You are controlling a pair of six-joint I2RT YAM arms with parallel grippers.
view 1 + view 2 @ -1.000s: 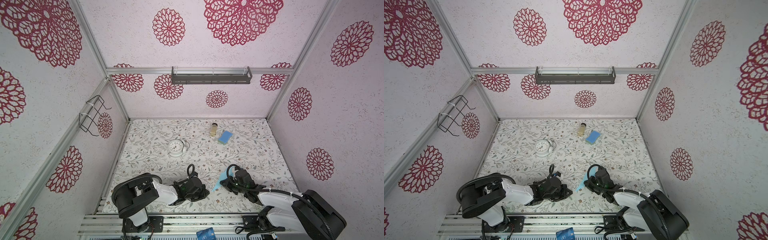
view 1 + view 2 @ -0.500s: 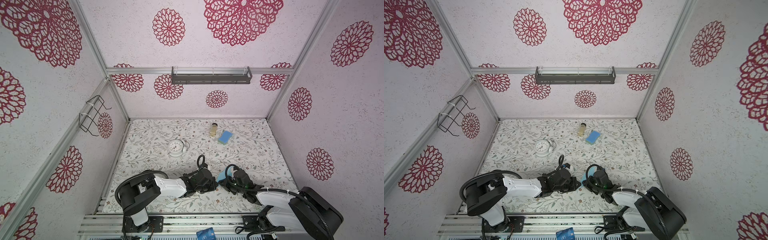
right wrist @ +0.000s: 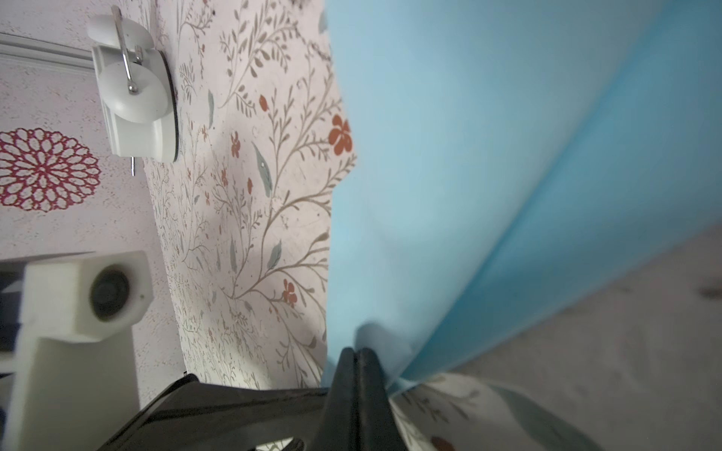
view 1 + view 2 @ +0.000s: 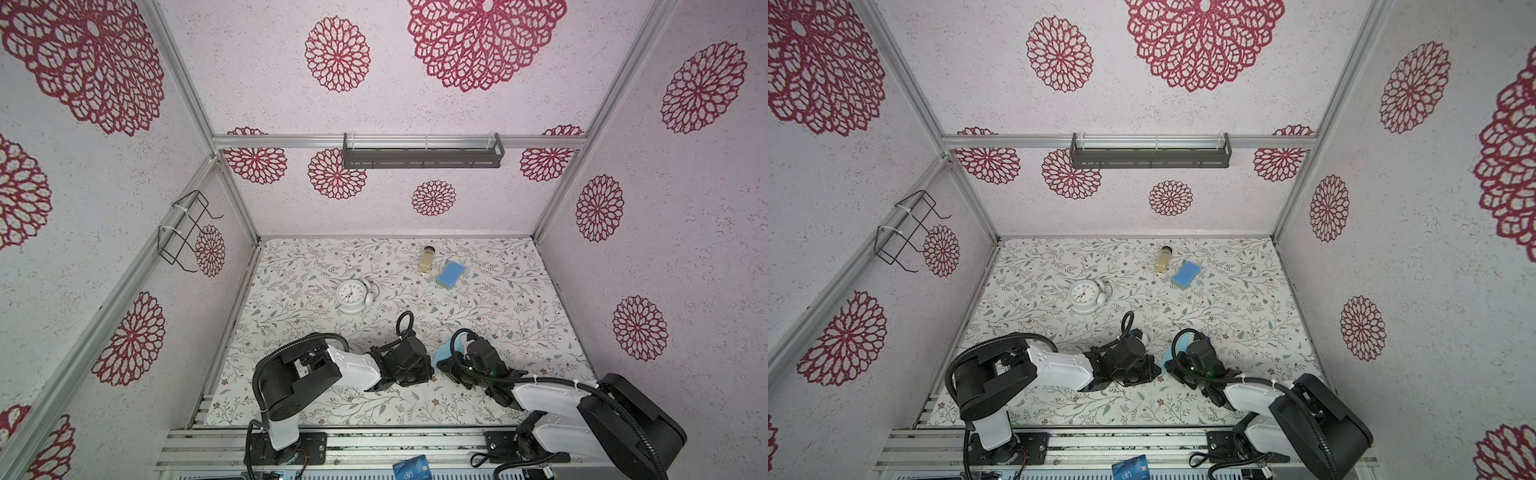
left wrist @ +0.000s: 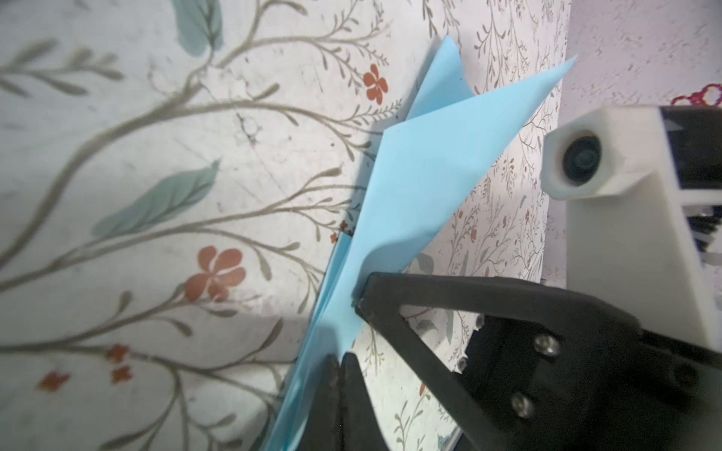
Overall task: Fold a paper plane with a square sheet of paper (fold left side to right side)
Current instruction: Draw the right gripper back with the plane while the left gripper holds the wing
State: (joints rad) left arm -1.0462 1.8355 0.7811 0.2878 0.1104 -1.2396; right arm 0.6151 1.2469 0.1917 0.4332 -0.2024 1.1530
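**A:** Where is the paper plane (image 4: 441,352)?

**B:** It is low on the floral table (image 4: 519,316), toward the 6 o'clock edge and about mid-width. In both top views only a light blue sliver of it shows between the two black wrists.

**A:** How do the arms stand around it?

**B:** The left gripper (image 5: 339,365) reaches it from 9 o'clock and the right gripper (image 3: 356,353) from 3 o'clock. Their tips nearly meet at the paper.

**A:** What are the jaws doing?

**B:** The right arm's jaws are pressed together with the plane's edge pinched between them. Its wrist view shows blue paper rising straight from the tips. The left arm's jaws are closed too, finger against finger with no gap. The paper runs along one of them and partly over it. Whether the left arm has it nipped or only leans on it, the blurred close view does not settle.

**A:** What shape is the paper in?

**B:** It is folded in layers. One pointed flap is lifted off the table, and a narrower layer lies behind it, closer to the surface.

**A:** What else is on the table?

**B:** A white clock (image 4: 351,295) stands at about 10 o'clock from the plane, well apart. A blue sponge (image 4: 450,274) lies at 12 o'clock toward the back wall. A small bottle (image 4: 428,258) is just beside the sponge, at its 10 o'clock.
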